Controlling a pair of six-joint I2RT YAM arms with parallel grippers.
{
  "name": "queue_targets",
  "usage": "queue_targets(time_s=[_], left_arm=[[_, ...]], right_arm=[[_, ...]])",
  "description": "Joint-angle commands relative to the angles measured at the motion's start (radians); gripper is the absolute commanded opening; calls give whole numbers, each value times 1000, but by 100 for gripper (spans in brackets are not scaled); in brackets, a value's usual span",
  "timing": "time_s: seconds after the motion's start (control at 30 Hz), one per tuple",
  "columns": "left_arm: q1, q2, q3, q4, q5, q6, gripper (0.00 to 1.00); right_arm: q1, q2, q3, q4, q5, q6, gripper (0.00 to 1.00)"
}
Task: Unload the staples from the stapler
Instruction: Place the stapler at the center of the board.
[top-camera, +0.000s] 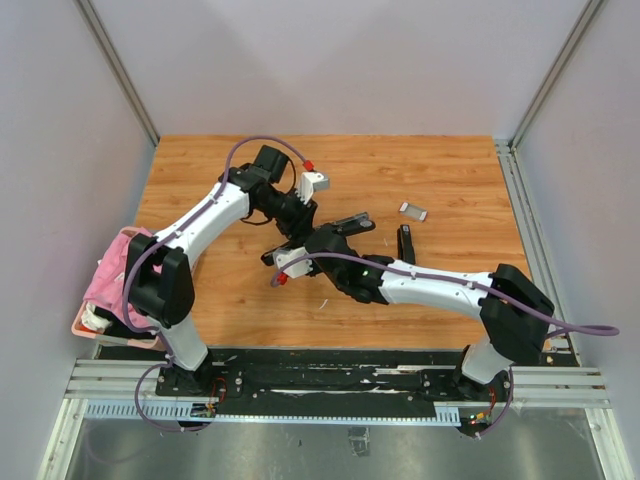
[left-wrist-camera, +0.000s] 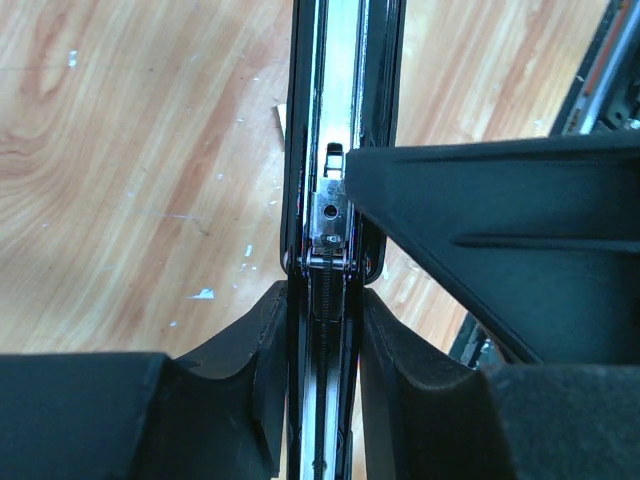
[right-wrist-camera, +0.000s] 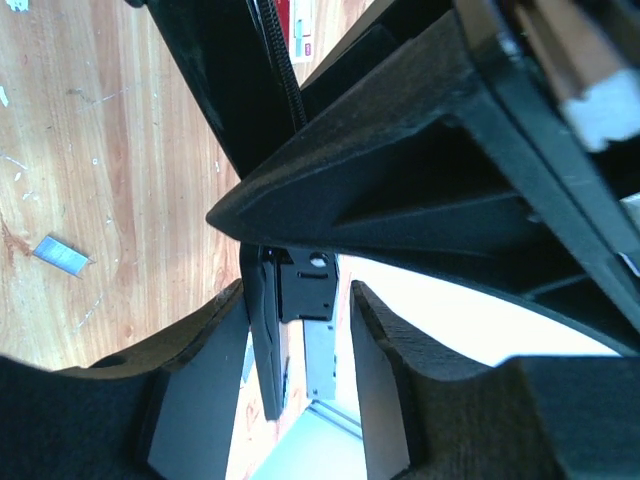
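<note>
Staples (top-camera: 413, 210): one strip lies loose on the counter (top-camera: 200, 170) toward its far right edge; the stapler (left-wrist-camera: 340, 120) is mid-counter, its open channel clenched by the left end effector (left-wrist-camera: 325, 300) to steady it, while the right end effector (right-wrist-camera: 300, 300) straddles it, grip unclear.

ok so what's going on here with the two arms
Both arms meet over an opened black stapler in the middle of the wooden table. The left end effector is clamped on the stapler's sides, holding it steady. The right end effector straddles one end of it with its jaws apart, not gripping as far as can be seen. One short strip of staples already lies loose on the table nearby.
</note>
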Motion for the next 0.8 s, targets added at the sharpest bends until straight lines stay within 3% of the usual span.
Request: queue_targets(time_s=[0.0, 0.4, 0.77], left_arm=[[-3, -25, 12, 100, -86, -21, 0], [-2, 9, 64, 230, -243, -38, 0], [-2, 175, 226, 335, -465, -151, 0]], right_arm=[[23, -2, 19, 77, 35, -8, 46], [-71, -88, 93, -128, -65, 104, 52], [-291, -275, 38, -193, -108, 222, 54]])
